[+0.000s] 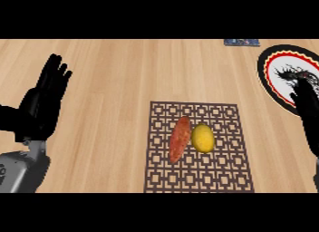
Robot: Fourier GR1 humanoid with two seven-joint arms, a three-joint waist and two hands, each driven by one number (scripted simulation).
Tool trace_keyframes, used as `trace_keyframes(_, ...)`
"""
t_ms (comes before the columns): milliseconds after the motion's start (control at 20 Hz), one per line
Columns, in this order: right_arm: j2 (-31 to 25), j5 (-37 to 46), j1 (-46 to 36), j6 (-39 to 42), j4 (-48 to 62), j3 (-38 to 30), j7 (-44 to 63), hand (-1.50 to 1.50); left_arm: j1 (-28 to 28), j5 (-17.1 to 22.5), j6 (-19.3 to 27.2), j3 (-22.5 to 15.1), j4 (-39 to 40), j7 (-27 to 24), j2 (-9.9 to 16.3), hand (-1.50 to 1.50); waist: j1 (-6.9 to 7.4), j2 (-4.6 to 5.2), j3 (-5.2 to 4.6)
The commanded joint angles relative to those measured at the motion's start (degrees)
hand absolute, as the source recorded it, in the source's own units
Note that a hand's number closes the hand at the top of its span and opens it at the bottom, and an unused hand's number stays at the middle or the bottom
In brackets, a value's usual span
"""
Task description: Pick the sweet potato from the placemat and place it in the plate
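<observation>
On the wooden surface [115, 90], centre frame, the brown patterned placemat [215, 176] carries the sweet potato [180, 139], a long reddish piece lying roughly upright in the view, slightly tilted, on the mat's middle. Just right of it, touching or nearly touching, sits a yellow lemon-like fruit [203, 137]. Right hand [314, 118] at the right edge: fingers straight and apart, holding nothing, fingertips overlapping the lower part of the plate [277, 59], well apart from the sweet potato. Plate is at upper right, black rim, red ring, white centre with a dark motif. Left hand [43, 102] at the left edge: open, fingers up, resting, touching nothing. Small dark blue object [242, 42] at the top edge, too small to identify.
</observation>
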Motion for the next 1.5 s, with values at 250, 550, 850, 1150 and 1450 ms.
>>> trace_keyframes(250,1.0,0.1,-13.6,-7.0,-8.9,-3.0,3.8,1.50,13.0,-1.7,-2.0,-6.8,12.7,3.0,-3.3,0.00,0.02,-2.33,1.93)
trace_keyframes(550,8.3,20.4,0.6,-30.2,-11.0,2.0,2.0,-1.50,14.4,0.4,-4.6,-6.9,11.4,1.5,-4.2,0.00,-1.10,-2.69,2.05)
trace_keyframes(850,7.5,23.1,6.7,-25.2,-22.2,6.0,5.7,-1.50,16.4,-1.2,-6.1,-7.7,7.9,4.1,-5.2,0.00,-0.51,-2.57,2.09)
trace_keyframes(1150,-4.1,28.7,5.6,-12.8,-24.9,11.1,22.7,-1.50,14.2,-1.3,-5.0,-6.9,8.9,4.3,-6.0,0.00,-0.46,-2.60,1.95)
trace_keyframes(1450,-6.9,32.2,-0.4,-2.2,-31.1,19.0,41.5,-1.50,16.0,-2.5,-5.6,-7.9,10.6,2.8,-6.6,0.00,0.23,-2.53,1.92)
